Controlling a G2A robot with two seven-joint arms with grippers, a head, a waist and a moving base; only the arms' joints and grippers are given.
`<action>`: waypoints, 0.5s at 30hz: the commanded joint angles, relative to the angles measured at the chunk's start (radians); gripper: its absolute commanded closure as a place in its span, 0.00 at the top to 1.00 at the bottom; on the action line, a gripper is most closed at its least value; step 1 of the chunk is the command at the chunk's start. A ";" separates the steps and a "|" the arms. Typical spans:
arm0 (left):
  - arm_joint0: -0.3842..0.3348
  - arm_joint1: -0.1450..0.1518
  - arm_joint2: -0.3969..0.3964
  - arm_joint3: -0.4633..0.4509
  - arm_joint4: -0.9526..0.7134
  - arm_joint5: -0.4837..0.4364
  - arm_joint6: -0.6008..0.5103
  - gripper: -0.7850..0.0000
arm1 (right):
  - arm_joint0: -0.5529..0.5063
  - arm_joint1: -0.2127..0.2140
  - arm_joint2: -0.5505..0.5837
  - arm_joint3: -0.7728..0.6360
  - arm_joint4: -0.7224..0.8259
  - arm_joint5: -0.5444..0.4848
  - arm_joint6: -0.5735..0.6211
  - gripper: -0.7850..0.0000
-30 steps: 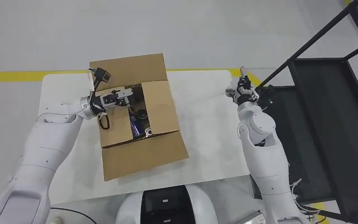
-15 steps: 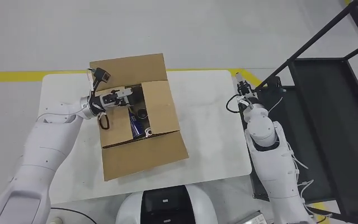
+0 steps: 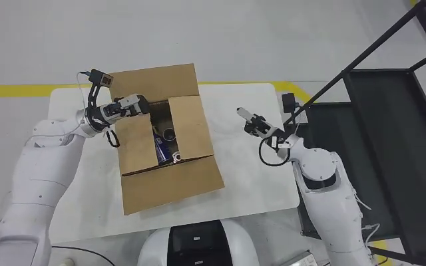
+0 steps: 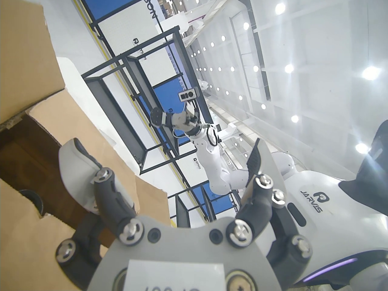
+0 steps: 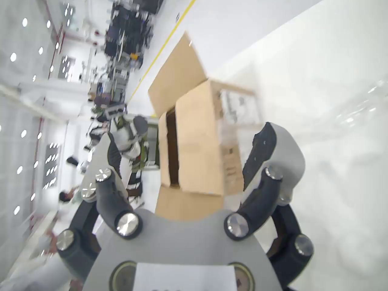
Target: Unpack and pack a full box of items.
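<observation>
As seen from above, open cardboard box [image 3: 190, 130] on the left half of the white bench [image 3: 249, 176], close to the far edge and turned a little askew to it. Two flaps folded outward: one toward the far edge, one toward the near edge; the two side flaps lean inward over the opening. Down inside, packed close together, a dark blue item [image 3: 162, 150], a round black item [image 3: 170, 135] and a small white piece [image 3: 177, 157], all too small to identify.

Left claw [image 3: 138, 103] at the far left corner of the box's opening, over the left flap [image 3: 135, 147], fingers [image 4: 75, 165] spread wide with nothing between them. Cannot tell whether touching the cardboard or just above it. From the left wrist, brown flap edges just beside one finger, and the other arm far off across the bench.

Right claw [image 3: 245, 115] above the right part of the bench, nearer the far right corner, well apart from the box and aimed toward it. Also spread wide, gripping nothing. On the side of the box facing it, a white label [image 5: 239, 107].

Beside the bench's right edge, a black metal rack [image 3: 373, 113]. On the floor beyond the far edge, a yellow line [image 3: 26, 90].
</observation>
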 commanded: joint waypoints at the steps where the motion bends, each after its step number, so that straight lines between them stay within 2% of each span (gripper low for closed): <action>1: 0.013 0.012 -0.034 -0.021 0.014 -0.003 0.003 1.00 | -0.017 0.005 0.001 -0.011 0.045 -0.006 0.112 1.00; 6: 0.052 0.036 -0.100 -0.050 0.055 -0.001 0.001 1.00 | -0.051 0.022 -0.016 -0.012 0.048 -0.027 0.312 1.00; 15: 0.079 0.050 -0.138 -0.055 0.103 -0.002 0.010 1.00 | -0.008 0.027 -0.075 0.066 -0.018 -0.079 0.277 1.00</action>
